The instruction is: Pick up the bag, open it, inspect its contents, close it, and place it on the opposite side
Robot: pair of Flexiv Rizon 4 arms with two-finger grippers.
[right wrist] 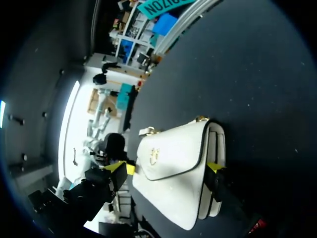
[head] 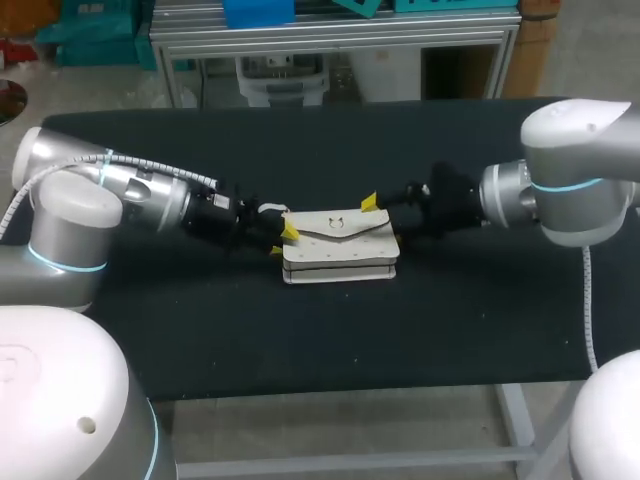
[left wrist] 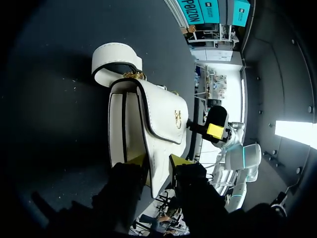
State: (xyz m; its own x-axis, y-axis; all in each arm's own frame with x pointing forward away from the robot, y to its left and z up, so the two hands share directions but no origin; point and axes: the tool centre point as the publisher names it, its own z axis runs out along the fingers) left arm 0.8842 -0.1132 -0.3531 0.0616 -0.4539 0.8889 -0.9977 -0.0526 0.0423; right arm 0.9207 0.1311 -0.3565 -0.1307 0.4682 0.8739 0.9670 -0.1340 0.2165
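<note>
Bench (head: 300, 330): black, and it carries the bag.
Left arm (head: 120, 190): comes in over the bench's left edge, level, pointing at the middle.
Left gripper (head: 283, 241): at the bag's left end. Its yellow tips are closed onto that end, one on each side, with the white edge pinched between them.
Bag (head: 340, 240): white, at the middle of the bench, well clear of every edge. It lies with the closed flap up and the gold clasp (head: 338, 222) showing.
Strap (left wrist: 115, 58): white loop curled on the bench, touching the bag.
Right gripper (head: 376, 208): at the bag's right end. It does not have hold.
Right arm (head: 560, 190): comes in over the right edge, level.
</note>
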